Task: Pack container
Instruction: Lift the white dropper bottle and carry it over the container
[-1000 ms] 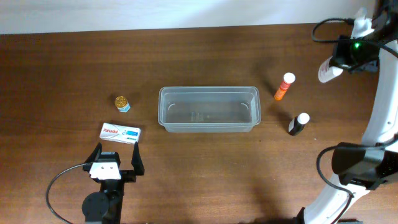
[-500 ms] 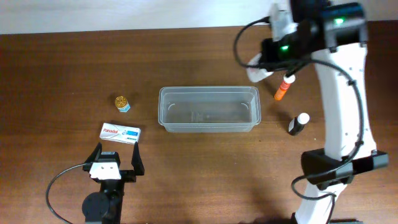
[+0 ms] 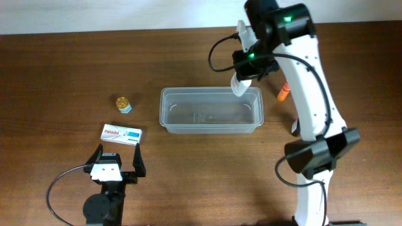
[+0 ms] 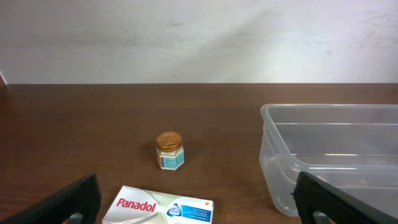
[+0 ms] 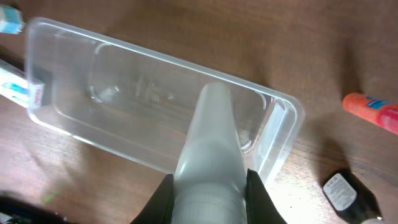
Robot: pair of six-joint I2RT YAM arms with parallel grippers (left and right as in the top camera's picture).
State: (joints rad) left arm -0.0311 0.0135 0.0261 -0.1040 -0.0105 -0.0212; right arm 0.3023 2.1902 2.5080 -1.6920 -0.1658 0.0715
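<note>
Container (image 3: 210,128), a clear see-through plastic rectangular tub with rounded corners and a rim, is sitting upright near the middle of the dark brown wooden tabletop (image 3: 63,63). Its long sides are running parallel to the far edge, and its inside is showing nothing but bare plastic in the right wrist view (image 5: 93,74).

The right end effector (image 3: 245,70) is gripping a white translucent plastic bottle (image 3: 239,86) between its two fingers (image 5: 165,194). The bottle (image 5: 211,137) is hanging nose-down above the right end of the container, close to the rim on the far side. Whether it is touching the plastic cannot be told.

An orange tube with a white cap (image 5: 373,111) is standing toward the right edge, just beyond the container's right end. A small black bottle with a white cap (image 5: 345,193) is standing nearer the front edge from it.

The left end effector (image 3: 118,154) is waiting spread wide by the front edge, holding nothing. A white Panadol cardboard box (image 3: 122,134) is lying flat just ahead of it. A small jar with a gold lid (image 4: 170,150) is standing beyond the box, apart from the container's left end (image 4: 336,149).
</note>
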